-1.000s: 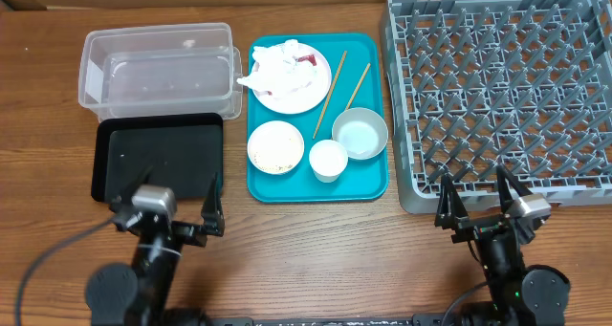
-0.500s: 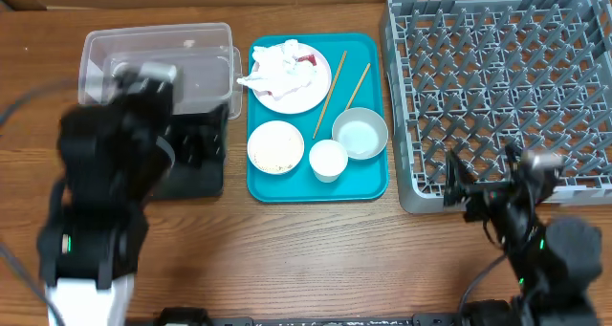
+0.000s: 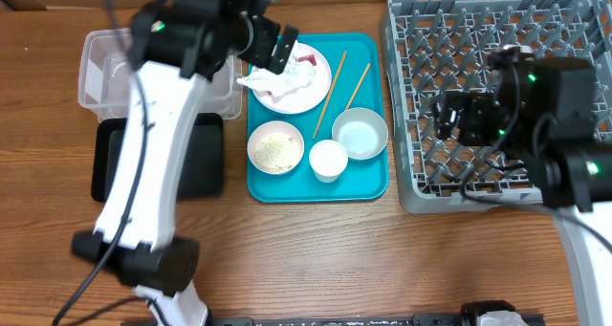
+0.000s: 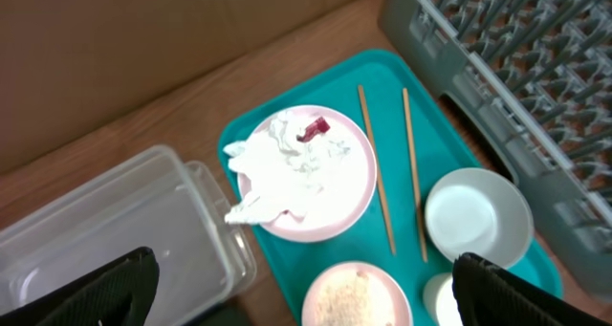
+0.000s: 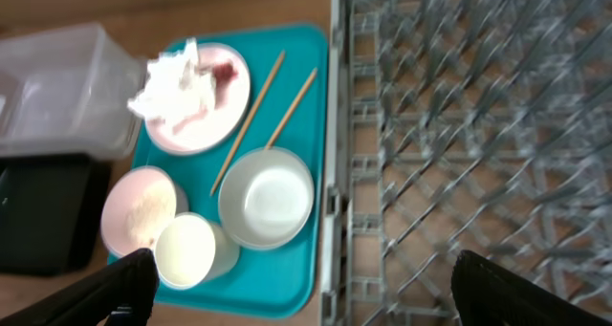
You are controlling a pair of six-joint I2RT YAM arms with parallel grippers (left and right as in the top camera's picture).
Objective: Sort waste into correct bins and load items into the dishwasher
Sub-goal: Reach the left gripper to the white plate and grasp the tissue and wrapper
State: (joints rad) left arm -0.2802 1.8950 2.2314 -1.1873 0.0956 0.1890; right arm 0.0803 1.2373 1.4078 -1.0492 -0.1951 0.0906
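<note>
The left pincer [image 3: 271, 47] is open with nothing in it; it hangs in the air over the top left edge of the white plate [image 3: 301, 97]. The right pincer [image 3: 459, 116] is open and empty too; it hangs over the left side of the big grey dish rack [image 3: 535, 39], which sits on the right of the bench [image 3: 335, 259].

A teal tray [image 3: 368, 178] lies in the middle of the bench, just beside the rack. The plate is at the back of it; on the plate sit the crumpled napkin [image 3: 277, 70] and the little red wrapper [image 4: 313, 129], the wrapper touching the napkin's back edge. Two chopsticks [image 3: 331, 92] lie flat on the tray to the right of the plate, side by side and a bit slanted.

Three more dishes are at the front of the tray: a bowl [image 3: 253, 140] on the left with rice scraps [image 3: 274, 151] in it, a small cup [image 3: 328, 160] in the middle, and an empty bowl [image 3: 360, 134] on the right. The cup touches the empty bowl.

The clear tub [image 3: 96, 77] is left of the tray at the back; the black tray [image 3: 203, 159] is just in front of it. The left arm hides part of both.
</note>
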